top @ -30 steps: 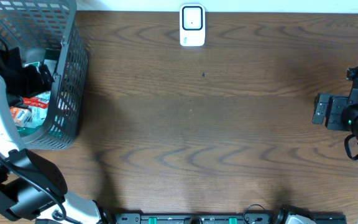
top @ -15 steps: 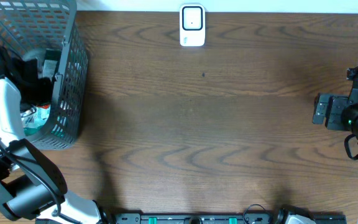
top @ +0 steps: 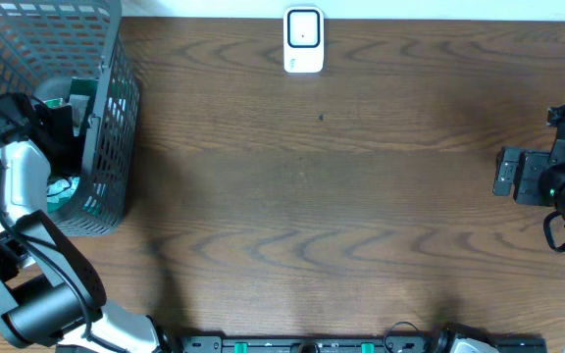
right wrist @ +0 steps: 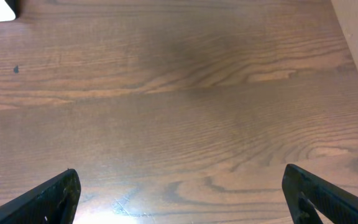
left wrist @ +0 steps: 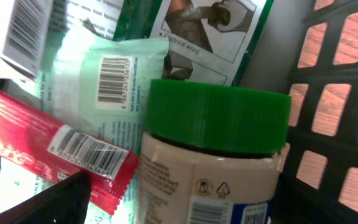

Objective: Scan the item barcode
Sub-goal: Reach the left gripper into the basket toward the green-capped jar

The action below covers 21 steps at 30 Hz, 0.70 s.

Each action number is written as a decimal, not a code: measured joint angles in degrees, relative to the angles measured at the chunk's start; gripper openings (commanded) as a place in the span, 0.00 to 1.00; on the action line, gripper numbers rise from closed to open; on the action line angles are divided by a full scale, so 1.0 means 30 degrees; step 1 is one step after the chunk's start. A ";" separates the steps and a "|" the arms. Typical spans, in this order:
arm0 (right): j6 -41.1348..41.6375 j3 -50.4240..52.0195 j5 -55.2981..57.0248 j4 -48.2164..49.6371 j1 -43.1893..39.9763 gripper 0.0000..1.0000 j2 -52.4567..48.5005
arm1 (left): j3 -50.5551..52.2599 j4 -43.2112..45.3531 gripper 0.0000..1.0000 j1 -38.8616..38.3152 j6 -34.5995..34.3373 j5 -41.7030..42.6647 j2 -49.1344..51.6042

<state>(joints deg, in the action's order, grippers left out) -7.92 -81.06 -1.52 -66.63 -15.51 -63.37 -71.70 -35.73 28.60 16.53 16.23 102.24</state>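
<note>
Down in the basket [top: 116, 118], your left end effector [top: 59, 126] hangs spread by the jar [left wrist: 213, 162], nothing picked yet. Next, grip it firmly and turn its label toward the scanner [top: 303, 39].

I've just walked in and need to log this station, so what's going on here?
The left gripper is down in the gray wire basket at the left end of the table, open over a green-lidded jar next to a red packet. Nothing is gripped yet. The white scanner sits at the far edge, with nothing in front of it. The right gripper is open over bare wood on the right.
</note>
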 measured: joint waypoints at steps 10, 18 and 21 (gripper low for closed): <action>0.0000 0.0000 0.0000 0.0000 0.0000 0.99 0.0000 | 0.0495 0.0743 0.52 -0.0197 0.0153 0.0182 -0.0219; 0.0000 0.0000 0.0000 -0.0007 0.0000 0.99 0.0000 | -0.0845 0.5493 0.52 -0.0189 -0.0444 -0.0488 -0.6543; 0.0000 0.0000 0.0000 0.0007 0.0000 0.99 0.0000 | -0.1231 0.7468 0.52 -0.0175 -0.1625 -0.0882 -0.9908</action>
<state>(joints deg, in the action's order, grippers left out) -7.92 -81.06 -1.52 -66.61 -15.51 -63.37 -75.40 -13.32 28.08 11.66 13.58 72.51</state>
